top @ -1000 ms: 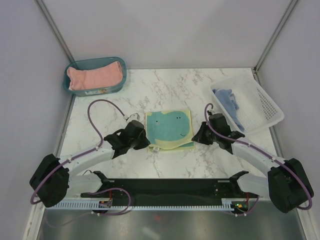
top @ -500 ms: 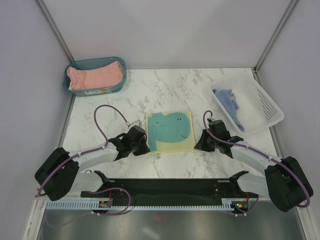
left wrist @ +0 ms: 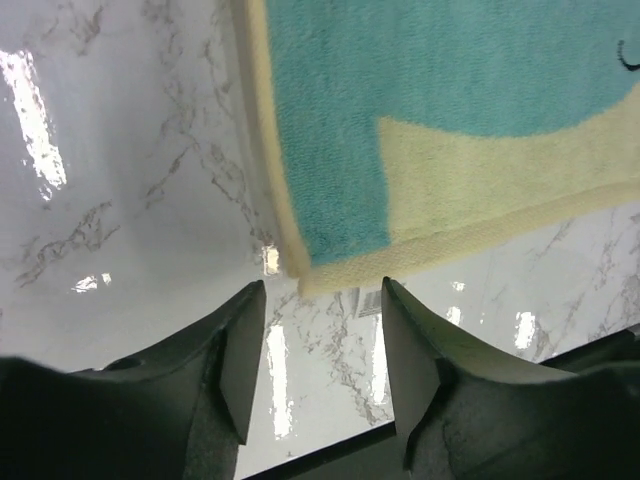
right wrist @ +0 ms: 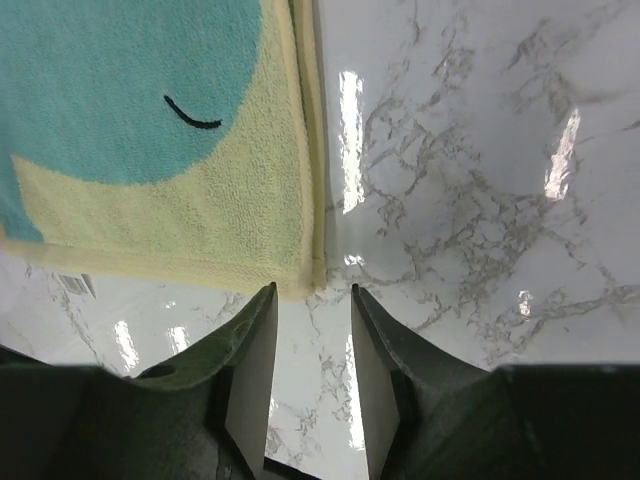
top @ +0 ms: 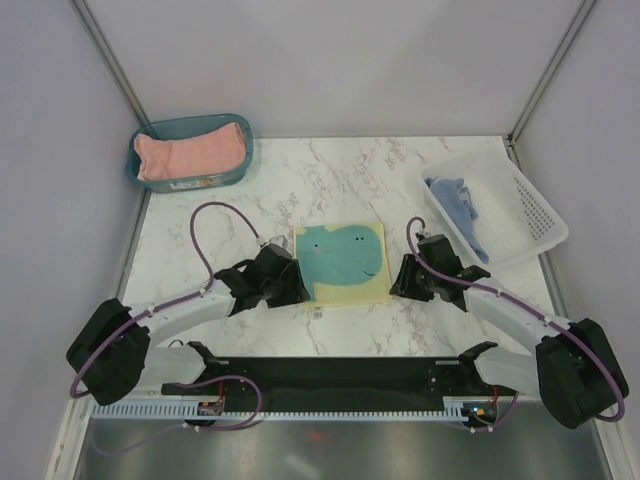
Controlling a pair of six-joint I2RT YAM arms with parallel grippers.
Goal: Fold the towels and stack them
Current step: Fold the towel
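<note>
The pale yellow terry towel with the teal whale print [top: 343, 262] is laid flat, nearly square, at the centre of the white marbled bench [top: 340, 180]. The left gripper [left wrist: 322, 300] is set just below its lower-left corner and the right gripper [right wrist: 313, 300] just below its lower-right. Both are seen with jaws apart and nothing held. Each corner lies straight ahead of its gripper, and neither arm is judged nearer.

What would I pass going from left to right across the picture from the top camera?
Teal plastic bin → left gripper → pale yellow cloth towel with a teal whale → right gripper → white perforated plastic basket.
</note>
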